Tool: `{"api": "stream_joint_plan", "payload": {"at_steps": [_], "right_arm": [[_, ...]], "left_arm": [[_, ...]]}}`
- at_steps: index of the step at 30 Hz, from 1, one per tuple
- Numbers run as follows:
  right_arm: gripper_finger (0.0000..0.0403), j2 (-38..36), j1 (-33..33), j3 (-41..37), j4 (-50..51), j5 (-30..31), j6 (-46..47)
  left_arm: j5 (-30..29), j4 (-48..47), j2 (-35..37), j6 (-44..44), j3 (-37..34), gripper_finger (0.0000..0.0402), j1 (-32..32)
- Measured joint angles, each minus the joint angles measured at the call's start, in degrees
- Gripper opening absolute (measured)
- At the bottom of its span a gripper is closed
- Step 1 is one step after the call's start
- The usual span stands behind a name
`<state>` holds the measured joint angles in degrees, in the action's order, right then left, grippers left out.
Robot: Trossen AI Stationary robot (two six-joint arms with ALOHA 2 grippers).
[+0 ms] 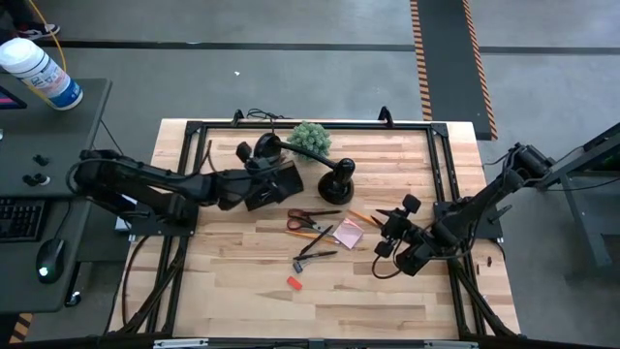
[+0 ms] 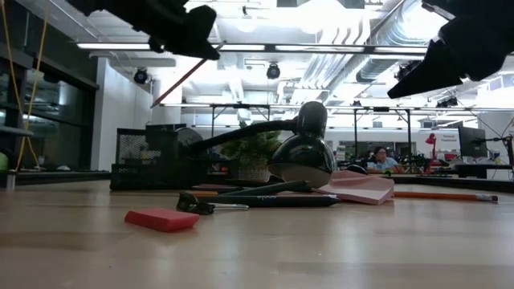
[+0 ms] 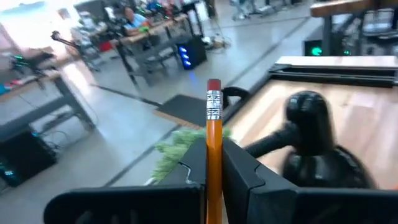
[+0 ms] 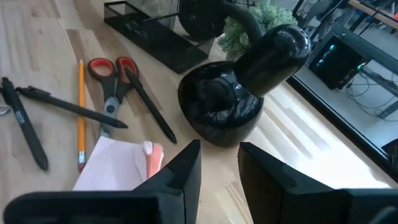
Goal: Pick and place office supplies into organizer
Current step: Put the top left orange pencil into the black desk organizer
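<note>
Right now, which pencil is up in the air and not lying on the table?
The pencil pinched in the left gripper, its eraser end sticking out, is held up over the organizer. The other two pencils lie flat on the table, one beside the scissors and one by the pink pad.

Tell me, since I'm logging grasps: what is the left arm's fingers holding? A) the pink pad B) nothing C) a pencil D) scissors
C: the left wrist view shows the left gripper shut on an orange pencil, eraser end pointing away.
</note>
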<state>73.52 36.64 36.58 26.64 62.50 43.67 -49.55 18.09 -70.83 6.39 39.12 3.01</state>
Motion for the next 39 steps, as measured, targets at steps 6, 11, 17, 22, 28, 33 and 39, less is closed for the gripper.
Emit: {"api": "stream_joint_plan", "payload": {"at_steps": [6, 11, 17, 22, 28, 33, 39], "right_arm": [[0.0098, 0.0, -1.7, 0.0, -3.9, 0.0, -3.6], [0.0098, 0.0, -3.1, 0.0, -4.9, -0.5, -4.8], [0.0098, 0.0, -4.4, 0.0, -5.1, -1.6, -4.8], [0.0098, 0.0, -4.8, 0.0, -5.6, -1.8, -4.8], [0.0098, 0.0, -4.8, 0.0, -6.9, -1.8, -5.2], [0.0098, 0.0, -4.8, 0.0, -7.2, -1.9, -5.2], [0.0098, 0.0, -4.8, 0.0, -7.2, -2.0, -5.2]], "left_arm": [[-3.3, 10.9, -0.2, 0.9, -5.4, 0.0005, 0.0], [-6.5, 25.9, -0.3, 4.5, -11.9, 0.0005, 0.0], [-7.2, 42.2, -0.3, 11.4, -19.0, 0.0005, 0.0], [-5.6, 48.4, -0.3, 14.7, -21.7, 0.0005, 0.1], [-3.5, 47.0, -0.3, 14.0, -22.0, 0.0005, 3.5], [0.1, 44.4, -0.3, 10.8, -22.0, 0.0005, 6.8], [3.7, 41.0, -1.5, 6.4, -22.0, 0.0005, 9.4]]}}
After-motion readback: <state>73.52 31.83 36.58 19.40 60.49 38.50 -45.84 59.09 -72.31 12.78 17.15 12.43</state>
